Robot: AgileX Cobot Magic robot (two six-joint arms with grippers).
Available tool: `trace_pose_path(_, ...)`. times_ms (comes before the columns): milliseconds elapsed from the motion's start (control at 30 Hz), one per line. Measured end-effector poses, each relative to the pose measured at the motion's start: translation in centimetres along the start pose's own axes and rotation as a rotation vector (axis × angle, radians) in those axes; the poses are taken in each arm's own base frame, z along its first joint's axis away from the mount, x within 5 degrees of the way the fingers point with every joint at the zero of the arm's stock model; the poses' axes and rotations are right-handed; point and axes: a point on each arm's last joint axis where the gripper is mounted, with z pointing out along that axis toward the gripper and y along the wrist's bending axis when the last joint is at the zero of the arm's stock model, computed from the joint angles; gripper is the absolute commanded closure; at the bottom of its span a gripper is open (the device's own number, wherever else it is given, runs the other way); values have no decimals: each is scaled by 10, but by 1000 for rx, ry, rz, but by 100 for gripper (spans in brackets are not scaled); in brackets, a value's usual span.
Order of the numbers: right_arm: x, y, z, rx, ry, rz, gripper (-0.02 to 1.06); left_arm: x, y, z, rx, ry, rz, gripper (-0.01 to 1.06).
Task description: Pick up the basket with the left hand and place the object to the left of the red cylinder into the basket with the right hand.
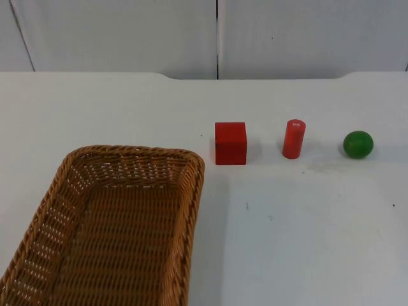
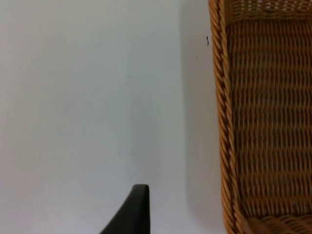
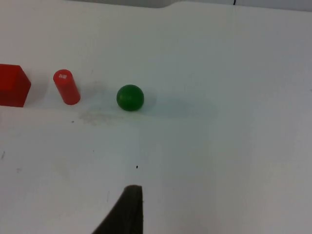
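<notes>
A brown wicker basket [image 1: 121,223] stands on the white table at the front left, with nothing inside it. A red cube [image 1: 230,143] sits left of an upright red cylinder [image 1: 294,138], and a green ball [image 1: 357,144] lies to the cylinder's right. My left gripper [image 2: 138,207] hangs over bare table beside the basket's long rim [image 2: 222,122], apart from it. My right gripper [image 3: 130,207] is over bare table some way off from the green ball [image 3: 130,97], the red cylinder [image 3: 66,87] and the red cube [image 3: 12,86].
A grey partition wall [image 1: 217,35] closes off the far edge of the table. White table surface [image 1: 306,236] stretches between the basket and the row of three objects and in front of them.
</notes>
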Motion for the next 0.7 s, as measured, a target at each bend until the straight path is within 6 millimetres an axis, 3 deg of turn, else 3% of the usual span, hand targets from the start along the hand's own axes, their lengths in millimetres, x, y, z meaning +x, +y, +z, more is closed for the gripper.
trace_pose_path(367,0,0,0,0,3,-4,-1,-22,6,41,12,123,5,0)
trace_pose_path(567,0,0,0,0,3,-4,-1,-44,6,59,48,161,12,0)
trace_pose_path(700,0,0,0,0,3,-4,-1,-62,8,82,77,209,30,0)
